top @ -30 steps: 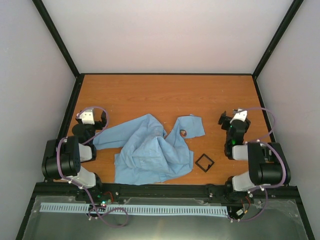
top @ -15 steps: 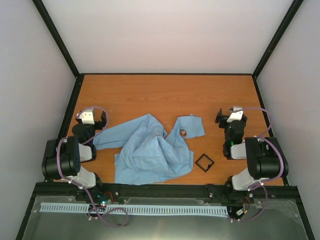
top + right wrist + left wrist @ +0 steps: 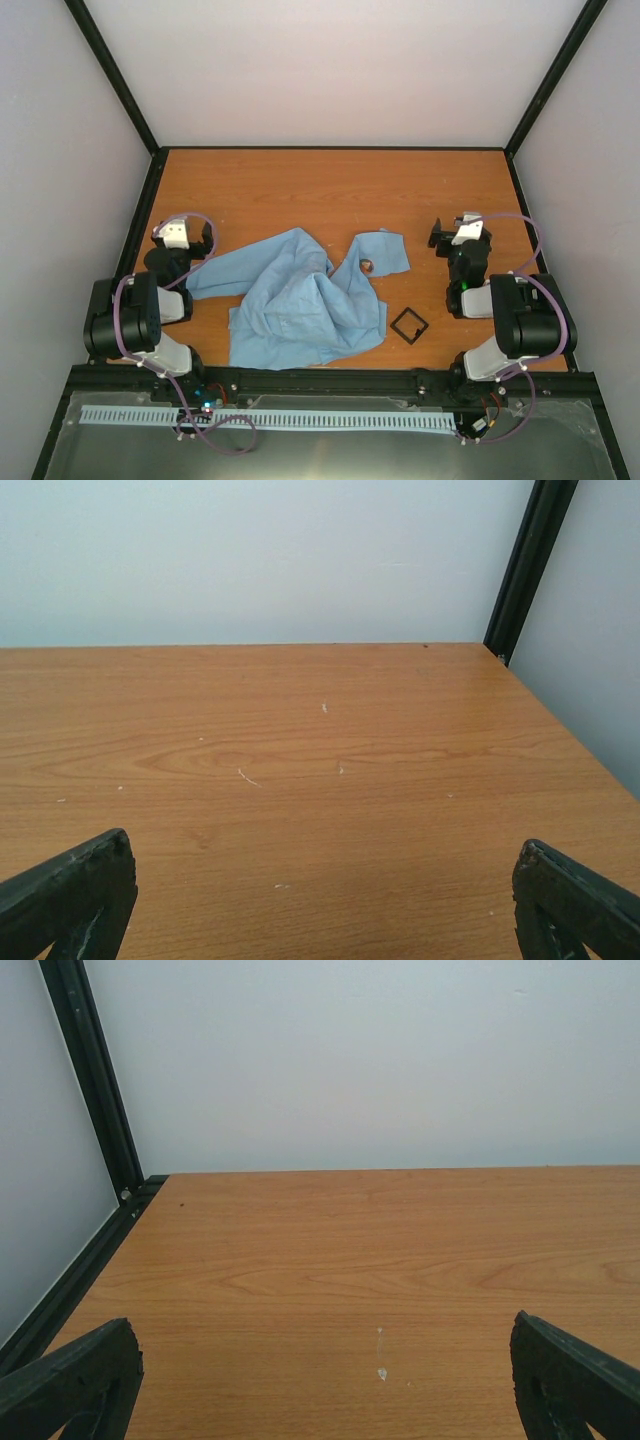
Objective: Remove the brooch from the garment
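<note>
So right now both arms are parked out at the sides and nothing is being touched. The left gripper [image 3: 322, 1380] has its jaws spread wide with only bare table [image 3: 300, 190] between them in its wrist cam, and it's the same with the right gripper [image 3: 322, 895]: wide open, holding nothing, looking at wood grain and the back wall. The garment [image 3: 300, 300] is a crumpled light blue shirt-type thing lying in the middle of the table between the two arms. The brooch [image 3: 367, 266] is a tiny round dot on the flap at the shirt's far right side, just beside the gap where the cloth splits. It shows brownish from the top cam, and it's nearer the right arm than the left. There's also a little black square frame [image 3: 409, 325] on the wood just off the shirt's right edge, apart from the brooch, so don't confuse the two. On handling, my guess is the brooch is light and rigid, and way smaller than the fingers, so it'll be fiddly and probably slick. I'd pinch it across the rim from above. The cloth is soft and floppy and will likely lift along with it, so I'd have the other gripper pin the fabric down right beside it. I can't tell from here how it's fastened.
</note>
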`<state>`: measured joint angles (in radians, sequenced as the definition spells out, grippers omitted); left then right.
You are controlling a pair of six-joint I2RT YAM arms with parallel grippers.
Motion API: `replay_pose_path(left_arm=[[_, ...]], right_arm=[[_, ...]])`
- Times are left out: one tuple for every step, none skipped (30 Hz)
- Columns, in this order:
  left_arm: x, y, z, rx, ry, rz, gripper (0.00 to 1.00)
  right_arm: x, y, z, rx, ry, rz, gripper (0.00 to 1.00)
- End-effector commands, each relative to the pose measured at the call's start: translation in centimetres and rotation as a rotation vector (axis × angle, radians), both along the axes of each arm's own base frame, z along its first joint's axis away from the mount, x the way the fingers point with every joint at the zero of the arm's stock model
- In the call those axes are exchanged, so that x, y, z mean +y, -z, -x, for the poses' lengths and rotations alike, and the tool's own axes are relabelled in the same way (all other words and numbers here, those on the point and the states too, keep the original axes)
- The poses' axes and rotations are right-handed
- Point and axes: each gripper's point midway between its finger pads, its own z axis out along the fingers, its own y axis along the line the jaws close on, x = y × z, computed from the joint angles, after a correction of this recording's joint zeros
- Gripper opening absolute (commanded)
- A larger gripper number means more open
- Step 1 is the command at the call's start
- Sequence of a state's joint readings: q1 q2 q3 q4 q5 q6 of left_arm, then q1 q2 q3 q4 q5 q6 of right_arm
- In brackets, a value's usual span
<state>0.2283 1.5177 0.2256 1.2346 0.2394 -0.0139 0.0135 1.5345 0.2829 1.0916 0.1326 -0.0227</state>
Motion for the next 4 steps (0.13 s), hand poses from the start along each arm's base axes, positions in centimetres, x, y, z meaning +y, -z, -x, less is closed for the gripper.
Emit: replay_pose_path(left_arm=[[0.30, -1.12, -0.61, -0.036, -0.004, 0.010, 1.00], [0.30, -1.13, -0.61, -0.037, -0.004, 0.010, 1.00], [0.29, -1.12, -0.57, -0.036, -0.004, 0.010, 1.00], [0.29, -1.20, -0.56, -0.039, -0.004, 0.009, 1.00]], right_arm=[[0.25, -0.28, -0.28, -0.009, -0.012, 0.014, 1.00], [0.25, -0.28, -0.28, -0.009, -0.012, 0.014, 1.00], [0.28, -0.26, -0.26, -0.009, -0.013, 0.014, 1.00], [0.25, -0.29, -0.28, -0.009, -0.013, 0.014, 1.00]])
